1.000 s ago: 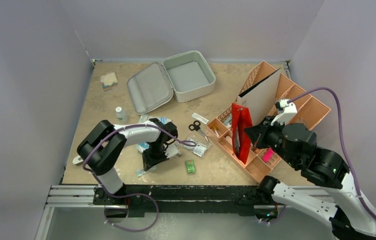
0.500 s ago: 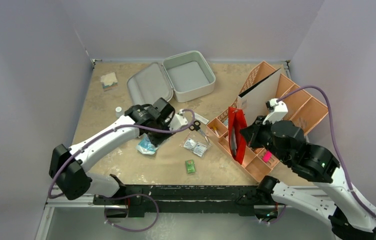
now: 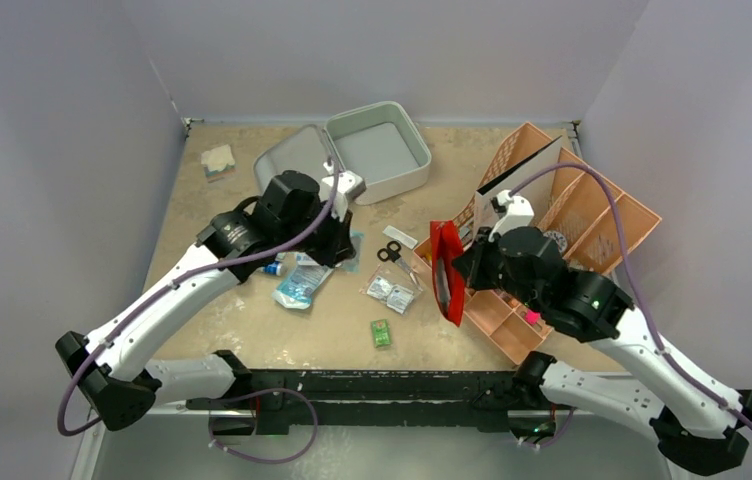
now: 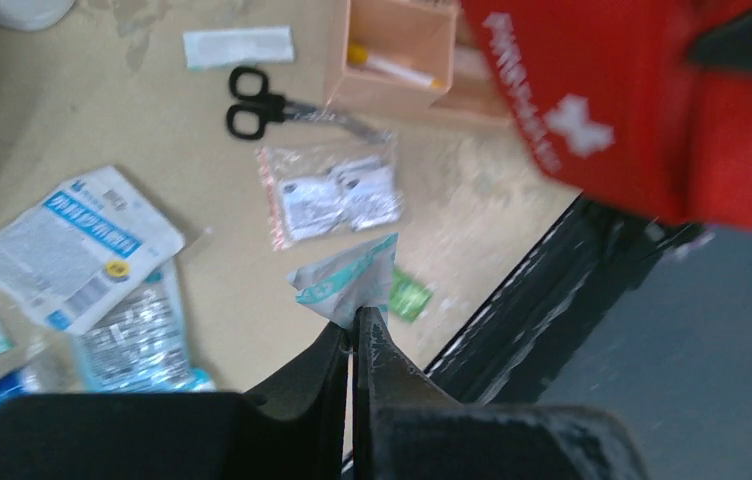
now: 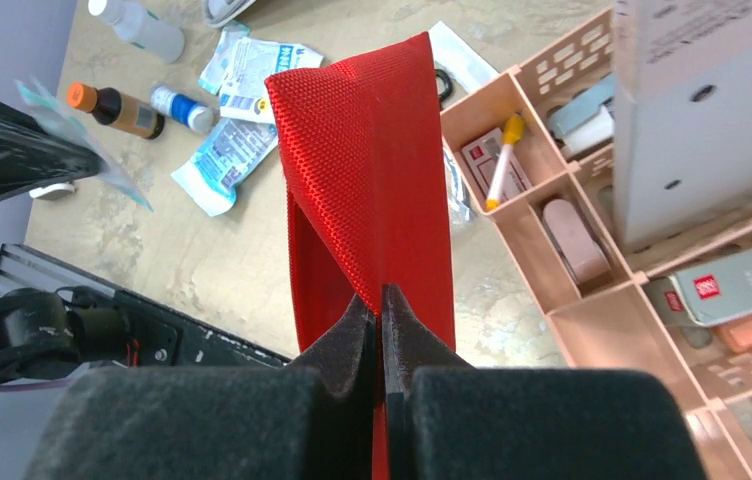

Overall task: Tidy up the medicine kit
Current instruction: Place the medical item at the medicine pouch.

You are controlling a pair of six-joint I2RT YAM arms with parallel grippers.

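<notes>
The medicine kit (image 3: 379,150) lies open at the back centre, grey inside, with its lid (image 3: 287,165) partly hidden by my left arm. My left gripper (image 3: 340,243) is shut on a small white-and-teal sachet (image 4: 347,280) and holds it above the table, in front of the kit. My right gripper (image 3: 464,265) is shut on the top edge of a red fabric pouch (image 5: 372,170). The pouch hangs upright beside the left edge of the orange tray (image 3: 592,205). It also shows in the left wrist view (image 4: 632,100).
Black scissors (image 3: 392,252), a clear bag of packets (image 3: 393,291), a green packet (image 3: 381,333) and blue-white packets (image 3: 302,285) lie mid-table. Small bottles (image 5: 117,110) lie to the left. A gauze pad (image 3: 217,160) sits back left. A white box (image 3: 527,185) stands in the tray.
My left arm has swung from the front of the table back towards the kit, lifting the sachet. My right gripper has carried the red pouch slightly leftwards, to the tray's left edge.
</notes>
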